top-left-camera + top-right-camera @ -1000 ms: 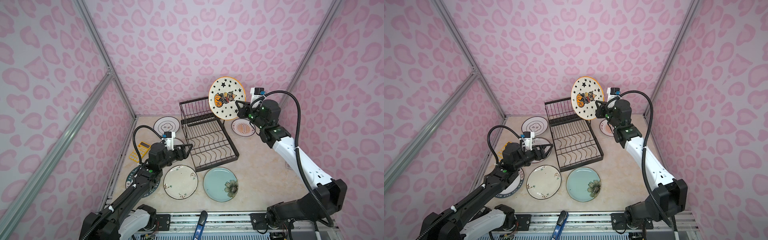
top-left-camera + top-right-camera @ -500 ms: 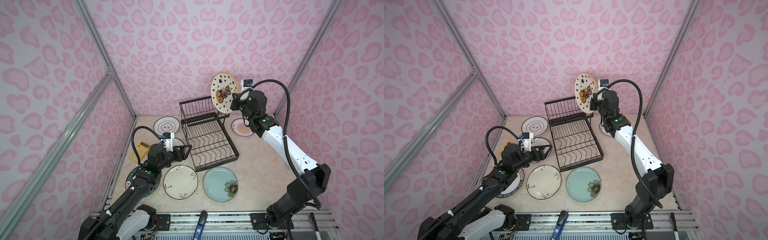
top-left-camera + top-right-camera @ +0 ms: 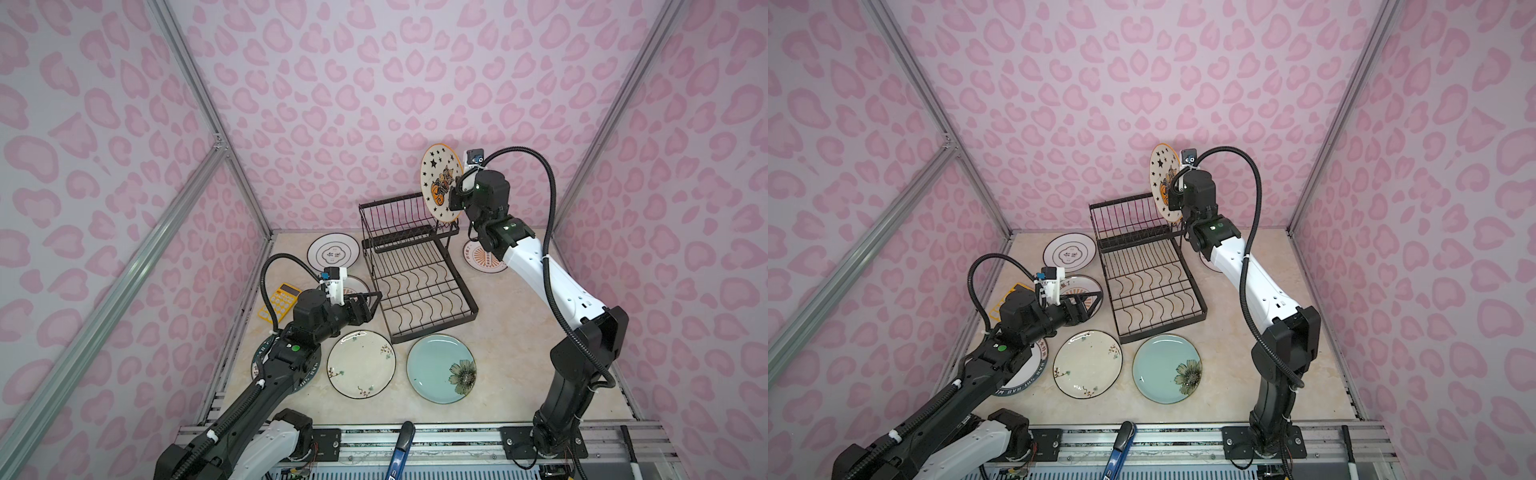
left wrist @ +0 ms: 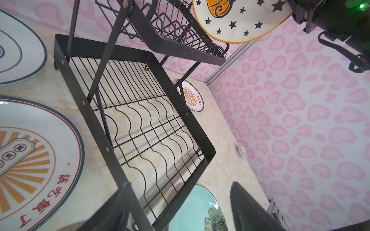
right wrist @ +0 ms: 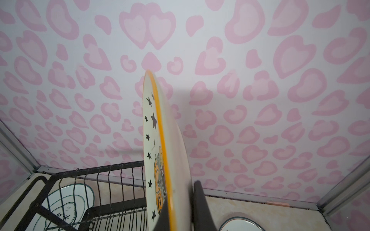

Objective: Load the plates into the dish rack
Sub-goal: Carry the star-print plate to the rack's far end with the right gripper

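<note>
Since a second ago the right hand (image 3: 454, 196) has turned the starred plate (image 3: 439, 172) from face-on to nearly edge-on and carried it back toward the dish rack (image 3: 419, 286), while the left hand (image 3: 374, 303) has stayed almost in its place. The right hand is closed on the right-hand rim of this plate, one finger on each face. The plate stands upright in the air, its bottom edge just over the right end of the raised basket (image 3: 395, 220); if it touches the wires cannot be told. Below this hand one orange sunburst plate (image 3: 478, 262) lies flat on the bench (image 3: 511, 353). The left hand is open and holds nothing. It hovers just beside the left side of the rack's flat tray, over the second sunburst plate (image 3: 1088, 286). On the robot's side of this hand lie the cream floral plate (image 3: 360, 364) and the pale blue plate (image 3: 440, 368), and the green-rimmed plate (image 3: 1025, 374) is partly under its arm. Beyond this hand lies the black-ringed plate (image 3: 333, 250).
</note>
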`<state>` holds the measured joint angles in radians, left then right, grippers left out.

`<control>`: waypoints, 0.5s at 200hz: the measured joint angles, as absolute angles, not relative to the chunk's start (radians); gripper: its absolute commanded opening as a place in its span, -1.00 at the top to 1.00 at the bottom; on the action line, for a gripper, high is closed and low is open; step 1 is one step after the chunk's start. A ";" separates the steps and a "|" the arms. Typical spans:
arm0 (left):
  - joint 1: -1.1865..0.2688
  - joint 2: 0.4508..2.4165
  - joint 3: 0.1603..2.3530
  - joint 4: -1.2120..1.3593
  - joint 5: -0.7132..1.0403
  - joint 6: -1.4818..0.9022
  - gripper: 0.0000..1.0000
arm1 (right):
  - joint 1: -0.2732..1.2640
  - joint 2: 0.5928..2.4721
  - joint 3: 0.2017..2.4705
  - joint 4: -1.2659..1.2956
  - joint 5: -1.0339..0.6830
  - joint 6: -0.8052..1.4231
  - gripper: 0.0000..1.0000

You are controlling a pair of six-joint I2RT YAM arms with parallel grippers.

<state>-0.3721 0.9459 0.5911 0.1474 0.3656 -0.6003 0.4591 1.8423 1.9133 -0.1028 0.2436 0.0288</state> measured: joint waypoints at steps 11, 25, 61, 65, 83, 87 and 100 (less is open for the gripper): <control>-0.372 0.943 0.591 0.142 0.365 -0.598 -0.58 | 0.463 1.861 1.932 -0.104 0.255 0.011 1.00; -0.372 0.942 0.591 0.133 0.358 -0.594 -0.58 | 0.464 1.882 1.955 -0.111 0.264 0.003 1.00; -0.372 0.943 0.591 0.125 0.354 -0.586 -0.58 | 0.467 1.905 1.982 -0.111 0.297 -0.024 1.00; -0.372 0.943 0.591 0.125 0.354 -0.586 -0.58 | 0.467 1.908 1.985 -0.112 0.299 -0.028 1.00; -0.372 0.945 0.591 0.125 0.352 -0.583 -0.58 | 0.467 1.916 1.999 -0.112 0.314 -0.042 1.00; -0.372 0.945 0.591 0.125 0.350 -0.583 -0.58 | 0.467 1.917 2.002 -0.112 0.316 -0.044 1.00; -0.372 0.946 0.593 0.124 0.350 -0.583 -0.58 | 0.468 1.920 2.010 -0.113 0.323 -0.048 1.00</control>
